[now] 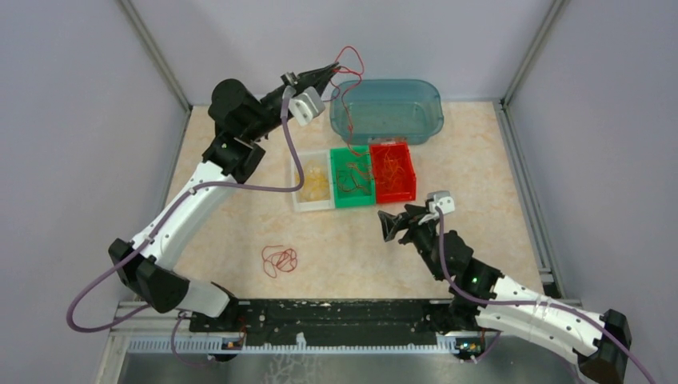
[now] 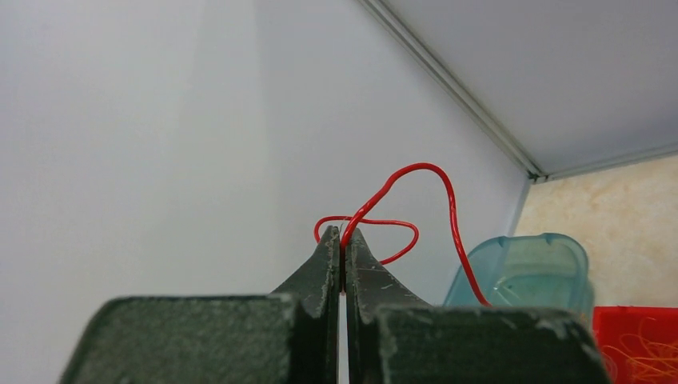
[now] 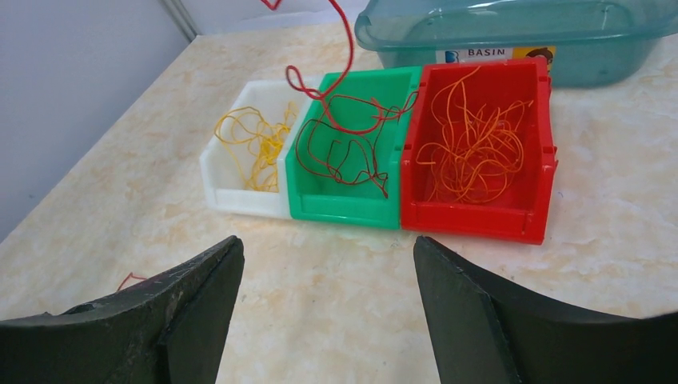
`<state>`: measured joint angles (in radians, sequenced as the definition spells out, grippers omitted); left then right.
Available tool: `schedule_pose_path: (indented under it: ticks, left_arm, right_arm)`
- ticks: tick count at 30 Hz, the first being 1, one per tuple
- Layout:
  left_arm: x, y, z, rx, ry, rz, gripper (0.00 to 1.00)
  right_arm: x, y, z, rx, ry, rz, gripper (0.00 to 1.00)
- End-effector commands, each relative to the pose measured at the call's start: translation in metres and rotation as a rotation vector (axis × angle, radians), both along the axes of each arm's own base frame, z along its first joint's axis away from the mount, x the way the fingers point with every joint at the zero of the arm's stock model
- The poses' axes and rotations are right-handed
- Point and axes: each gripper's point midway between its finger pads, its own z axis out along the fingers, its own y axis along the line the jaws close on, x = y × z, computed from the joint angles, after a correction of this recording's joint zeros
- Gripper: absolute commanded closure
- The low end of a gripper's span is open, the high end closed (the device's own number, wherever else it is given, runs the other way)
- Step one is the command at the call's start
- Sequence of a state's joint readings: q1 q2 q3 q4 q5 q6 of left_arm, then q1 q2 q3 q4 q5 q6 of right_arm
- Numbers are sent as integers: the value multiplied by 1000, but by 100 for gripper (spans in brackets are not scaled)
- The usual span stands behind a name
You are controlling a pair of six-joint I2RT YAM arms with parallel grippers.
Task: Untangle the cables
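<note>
Pinching a single red wire between tightly pressed jaws, the left gripper is raised above and behind the green bin. The strand loops once over the fingertips, then trails down into that bin, where it joins the other red wires.

The right gripper stands spread wide with nothing between its fingers, on the near side of the green bin and facing it.

Yellow wires lie in the white bin, which touches the green bin on the left arm's side. Orange wires fill the red bin, which touches it on the other side. A teal basin sits behind the green bin. A loose red clump rests on the table, well in front of the green bin and toward the left arm.

These wires look hair-thin, nearly weightless and limp, yet springy enough to keep their curls, so each loop will likely snag on its neighbours. A lifted strand may drag others with it. The smooth insulation could slip from a light pinch, so a firm fingertip grip seems right.

The best hold is probably a free end or an outer loop standing clear of the heap. A slow, steady pull should let the tangles fall away.
</note>
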<state>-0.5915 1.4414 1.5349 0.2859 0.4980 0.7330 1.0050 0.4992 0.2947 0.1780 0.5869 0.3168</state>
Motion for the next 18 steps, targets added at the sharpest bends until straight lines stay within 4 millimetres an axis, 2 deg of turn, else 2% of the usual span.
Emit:
schedule_pose_path:
  ticks: [1, 4, 8, 15, 18]
  left_arm:
    - [-7, 11, 30, -40, -117, 55, 100]
    - [-7, 10, 26, -30, -113, 50, 100]
    - [0, 5, 9, -2, -89, 53, 100]
    - [19, -5, -35, 81, -94, 73, 100]
    - [27, -12, -61, 146, -102, 71, 100]
  right_arm:
    - [3, -5, 13, 34, -15, -32, 22]
    - [3, -5, 13, 41, -12, -35, 22]
    - [3, -5, 14, 51, -7, -38, 22]
    - [3, -9, 19, 73, -8, -52, 23]
    - [2, -10, 22, 84, -9, -54, 23]
